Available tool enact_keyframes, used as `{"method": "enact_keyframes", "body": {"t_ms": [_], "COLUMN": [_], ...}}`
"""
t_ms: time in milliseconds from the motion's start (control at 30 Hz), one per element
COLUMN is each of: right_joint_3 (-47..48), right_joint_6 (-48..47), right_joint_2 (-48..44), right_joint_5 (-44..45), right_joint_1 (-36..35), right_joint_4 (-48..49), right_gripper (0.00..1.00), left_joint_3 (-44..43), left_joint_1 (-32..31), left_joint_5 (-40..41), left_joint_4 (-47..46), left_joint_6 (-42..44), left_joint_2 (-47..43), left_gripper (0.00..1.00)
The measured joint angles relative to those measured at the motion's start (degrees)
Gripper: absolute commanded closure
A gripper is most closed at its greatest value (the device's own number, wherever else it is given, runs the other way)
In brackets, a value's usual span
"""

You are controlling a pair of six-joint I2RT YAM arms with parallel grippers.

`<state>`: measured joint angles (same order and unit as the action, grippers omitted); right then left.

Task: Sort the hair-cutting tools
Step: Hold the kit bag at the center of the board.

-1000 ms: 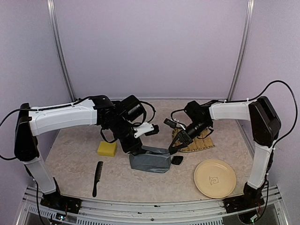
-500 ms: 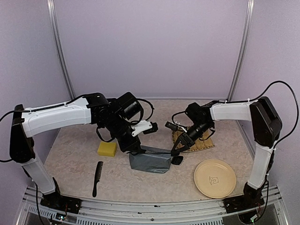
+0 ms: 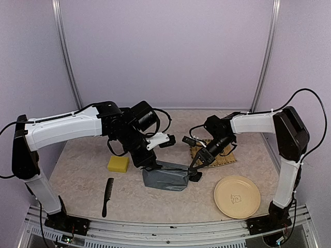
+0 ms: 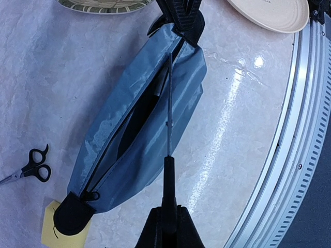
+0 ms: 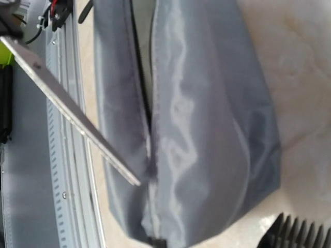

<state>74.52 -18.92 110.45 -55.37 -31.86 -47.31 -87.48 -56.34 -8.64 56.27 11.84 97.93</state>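
A grey-blue zip pouch (image 3: 166, 179) lies open at the table's middle. My left gripper (image 4: 169, 209) is shut on a pair of scissors (image 4: 168, 129), black handle edge-on, silver blade pointing over the pouch's open mouth (image 4: 135, 121), where something dark lies inside. My right gripper (image 4: 182, 18) is shut on the pouch's far end; its fingers do not show in the right wrist view, only pouch fabric (image 5: 207, 129) and the blade (image 5: 72, 108). A second pair of scissors (image 4: 32, 165) lies on the table. The black comb (image 3: 107, 196) lies front left. The clipper guard (image 3: 196, 177) sits beside the pouch.
A yellow sponge (image 3: 118, 163) sits left of the pouch. A cream plate (image 3: 237, 196) is at the front right and a woven mat (image 3: 221, 158) lies behind it under the right arm. The table's metal rail (image 4: 305, 129) runs along the near edge.
My right gripper has closed on the pouch's end after standing open beside it. The left gripper with the scissors has stayed about where it was.
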Motion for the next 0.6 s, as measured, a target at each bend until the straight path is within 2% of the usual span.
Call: {"method": "enact_keyframes", "body": {"t_ms": [600], "right_joint_3": [4.44], "right_joint_6": [-3.69], "right_joint_2": [1.33], "right_joint_5": [-2.27], "right_joint_1": [-0.07], "right_joint_4": [-3.43], "right_gripper": [1.00], "left_joint_3": [-4.63], "left_joint_1": [0.02], "left_joint_5": [1.81], "left_joint_4": [1.33], "left_joint_6": [1.09], "left_joint_2": [5.16], "left_gripper": [1.00]}}
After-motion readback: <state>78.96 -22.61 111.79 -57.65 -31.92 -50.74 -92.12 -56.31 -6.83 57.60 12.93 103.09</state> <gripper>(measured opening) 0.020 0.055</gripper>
